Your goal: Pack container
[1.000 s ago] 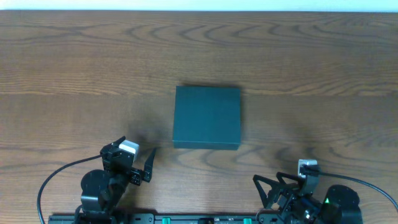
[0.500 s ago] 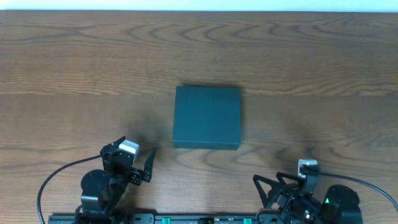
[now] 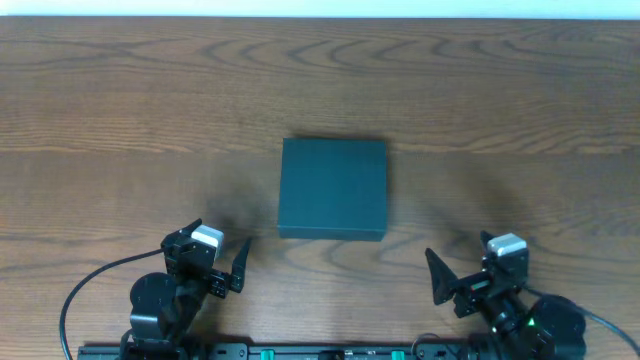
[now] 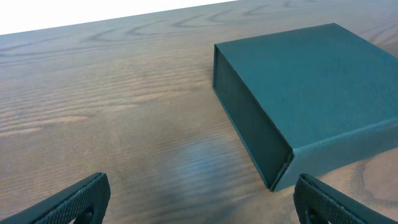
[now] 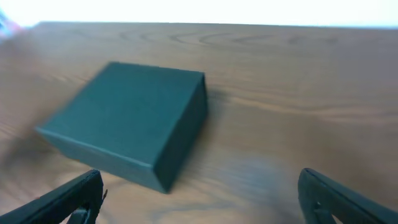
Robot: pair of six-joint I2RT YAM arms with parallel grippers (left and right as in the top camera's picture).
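The container (image 3: 333, 188) is a dark teal box with its lid shut, flat on the wooden table at its middle. It also shows in the left wrist view (image 4: 311, 106) and, blurred, in the right wrist view (image 5: 130, 121). My left gripper (image 3: 214, 260) is open and empty, low at the front left, short of the box's front left corner. My right gripper (image 3: 470, 272) is open and empty at the front right, apart from the box. Both gripper openings show bare table and part of the box, in the left wrist view (image 4: 199, 202) and the right wrist view (image 5: 199, 196). No packets are in view.
The wooden table (image 3: 120, 120) spreads wide around the box on all sides. Its far edge (image 3: 320, 16) meets a white strip at the back. Black cables (image 3: 85, 290) loop by the arm bases at the front.
My right gripper has risen from the front edge and swung a little forward and right, toward the box's side. The left arm and the box have not moved.
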